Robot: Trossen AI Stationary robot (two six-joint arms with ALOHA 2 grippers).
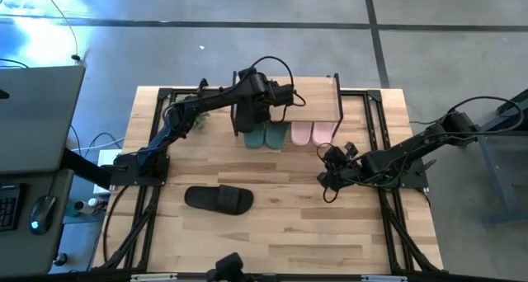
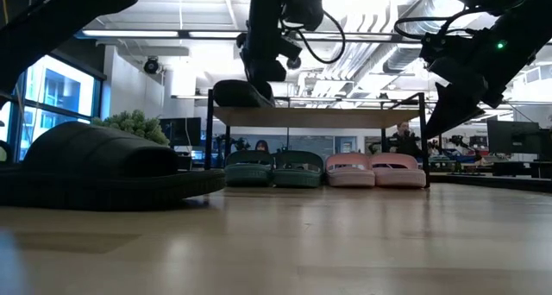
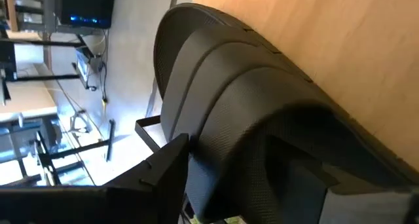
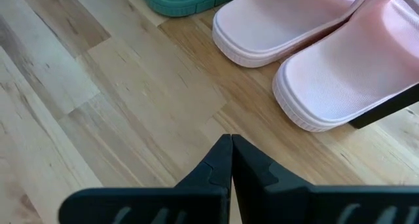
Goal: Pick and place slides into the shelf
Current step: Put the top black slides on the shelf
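While the left pincer [image 1: 247, 110] gapes, a black slide [image 3: 262, 112] lies between its fingers

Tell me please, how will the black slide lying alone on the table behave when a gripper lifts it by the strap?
The black slide looks like thick moulded foam, so probably light and fairly stiff, flexing a little. Its ribbed strap should give the fingers some hold. Lying flat on the table, with a wide sole, it seems unlikely to roll or tip.

Bright ceiling lights, blue window glare, blurred foreground, soft shadows
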